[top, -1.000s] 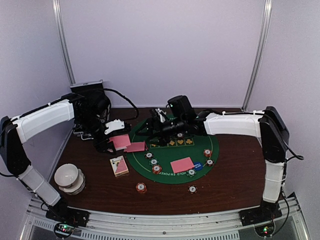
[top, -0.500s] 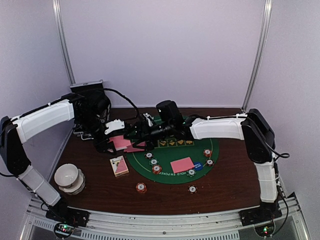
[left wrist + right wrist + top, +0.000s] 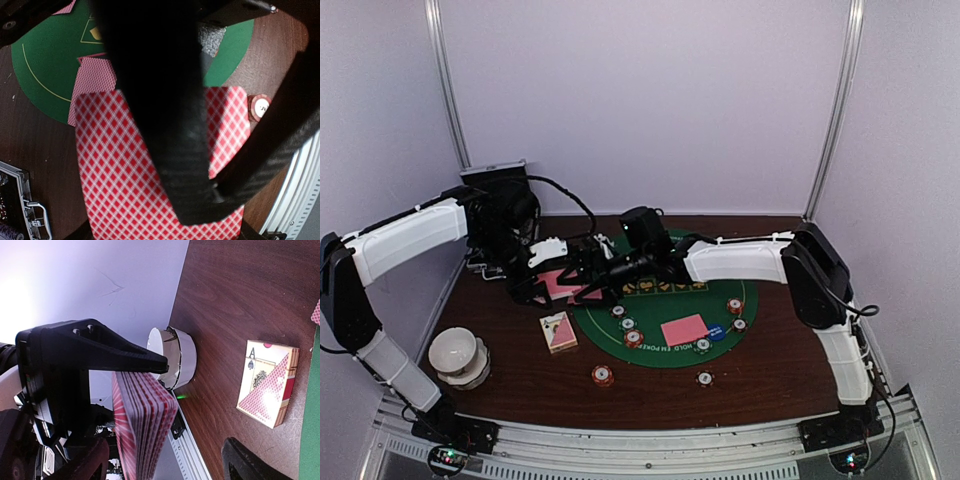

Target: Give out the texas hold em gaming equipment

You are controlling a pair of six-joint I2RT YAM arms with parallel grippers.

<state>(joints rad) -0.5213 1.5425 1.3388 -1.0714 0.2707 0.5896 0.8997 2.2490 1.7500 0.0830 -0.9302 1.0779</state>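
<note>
Pink-backed playing cards (image 3: 145,425), a whole stack, pinched tight in the left claw (image 3: 542,280), held up over the counter (image 3: 770,370) just off the left edge of the green mat (image 3: 655,305). Right claw (image 3: 592,270), fingers spread wide, hangs right beside that stack at the same edge; poker chips (image 3: 633,338) and more cards lie on the mat.

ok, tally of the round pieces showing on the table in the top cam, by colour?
Red-toned chips: 3
Green or pale chips: 5
Blue disc: 1
Total: 9
</note>
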